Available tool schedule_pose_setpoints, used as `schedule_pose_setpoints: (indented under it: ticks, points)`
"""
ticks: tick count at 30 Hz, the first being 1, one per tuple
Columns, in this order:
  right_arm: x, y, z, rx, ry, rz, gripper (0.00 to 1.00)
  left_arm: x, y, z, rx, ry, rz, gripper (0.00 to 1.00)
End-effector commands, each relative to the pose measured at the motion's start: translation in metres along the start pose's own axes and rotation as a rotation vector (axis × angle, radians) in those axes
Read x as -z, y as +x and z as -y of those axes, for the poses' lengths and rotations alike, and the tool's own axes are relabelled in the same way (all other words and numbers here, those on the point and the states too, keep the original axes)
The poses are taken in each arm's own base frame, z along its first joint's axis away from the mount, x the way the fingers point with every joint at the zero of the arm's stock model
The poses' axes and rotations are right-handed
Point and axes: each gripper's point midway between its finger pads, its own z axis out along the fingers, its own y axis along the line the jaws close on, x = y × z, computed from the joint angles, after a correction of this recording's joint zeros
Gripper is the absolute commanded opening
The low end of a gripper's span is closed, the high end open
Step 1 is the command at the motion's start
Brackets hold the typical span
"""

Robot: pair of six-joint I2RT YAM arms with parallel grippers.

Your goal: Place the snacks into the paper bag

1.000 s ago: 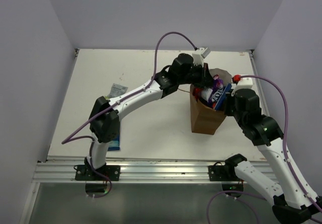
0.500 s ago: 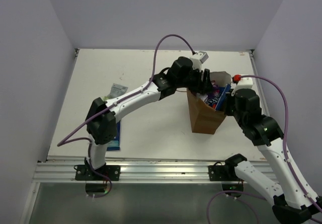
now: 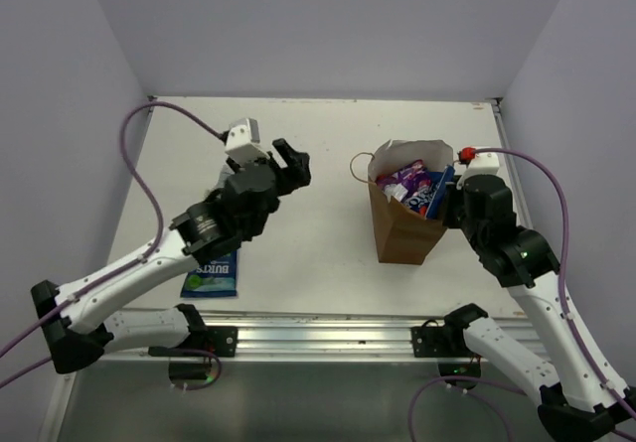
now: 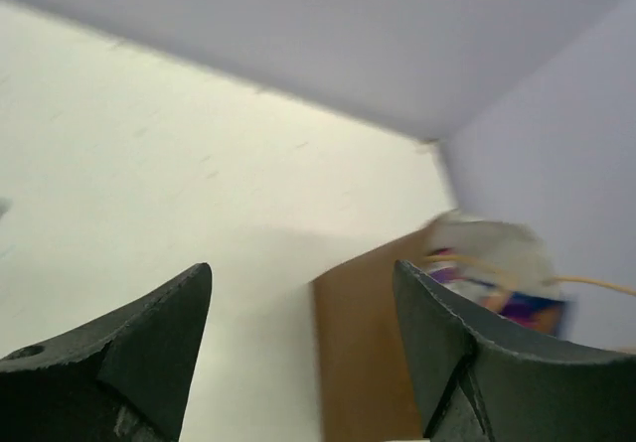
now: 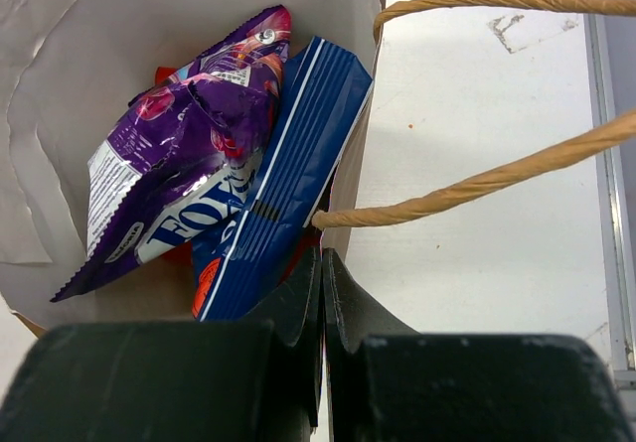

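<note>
The brown paper bag (image 3: 402, 231) stands upright right of centre, mouth open. A purple packet (image 5: 189, 154) and a blue packet (image 5: 288, 164) lie inside it, with a bit of red behind them. My right gripper (image 5: 321, 255) is shut on the bag's right wall, just below a string handle (image 5: 477, 189). My left gripper (image 3: 288, 164) hangs open and empty over the table, well left of the bag. In the left wrist view the bag (image 4: 363, 353) shows blurred between its fingers. One blue-and-green packet (image 3: 212, 275) lies flat near the front left edge.
The left arm (image 3: 214, 219) stretches across the left half of the table and covers what lies under it. White walls close in the table at the back and sides. A metal rail (image 3: 318, 335) runs along the front edge.
The left gripper was shut over the bag's mouth, then opened and swung back left, away from the bag. The right gripper has kept its hold on the bag.
</note>
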Motion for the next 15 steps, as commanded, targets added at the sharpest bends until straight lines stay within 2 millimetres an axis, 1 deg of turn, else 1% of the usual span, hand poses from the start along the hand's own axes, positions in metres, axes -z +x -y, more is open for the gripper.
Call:
schedule_pose_setpoints:
  ticks: [1,2,3,4,5,8,9,10,12,13,14,15]
  points:
    - [0.002,-0.009,-0.008,0.0,-0.046,0.037,0.0,0.015,0.095,-0.155,-0.17,-0.651,-0.087,0.77]
    - [0.003,-0.01,-0.008,-0.001,-0.048,0.039,0.0,0.03,0.113,-0.182,-0.249,-0.758,-0.146,0.77]
    - [0.004,-0.01,-0.008,-0.001,-0.05,0.042,0.0,0.036,0.12,-0.194,-0.246,-0.815,-0.153,0.74]
    - [0.004,-0.01,-0.009,-0.001,-0.053,0.041,0.0,0.039,0.128,-0.2,-0.173,-0.866,-0.131,0.73]
    - [0.005,-0.011,-0.009,-0.004,-0.056,0.046,0.0,0.051,0.137,-0.216,-0.236,-0.946,-0.167,0.71]
    - [0.007,-0.011,-0.01,-0.005,-0.067,0.054,0.0,0.059,0.152,-0.23,-0.231,-1.027,-0.179,0.71]
    - [0.007,-0.011,-0.009,-0.005,-0.067,0.054,0.0,0.062,0.154,-0.234,-0.217,-1.044,-0.17,0.71]
    - [0.008,-0.012,-0.009,-0.006,-0.068,0.057,0.0,0.07,0.158,-0.245,-0.186,-1.077,-0.147,0.72]
    - [0.009,-0.012,-0.01,-0.01,-0.074,0.063,0.0,0.077,0.159,-0.253,-0.13,-1.086,-0.116,0.72]
    - [0.009,-0.012,-0.01,-0.007,-0.075,0.062,0.0,0.08,0.164,-0.264,-0.111,-1.091,-0.112,0.72]
    - [0.01,-0.012,-0.01,-0.007,-0.076,0.064,0.0,0.079,0.161,-0.266,-0.07,-1.078,-0.106,0.72]
    - [0.01,-0.012,-0.01,-0.008,-0.078,0.065,0.0,0.081,0.163,-0.273,-0.11,-1.076,-0.162,0.72]
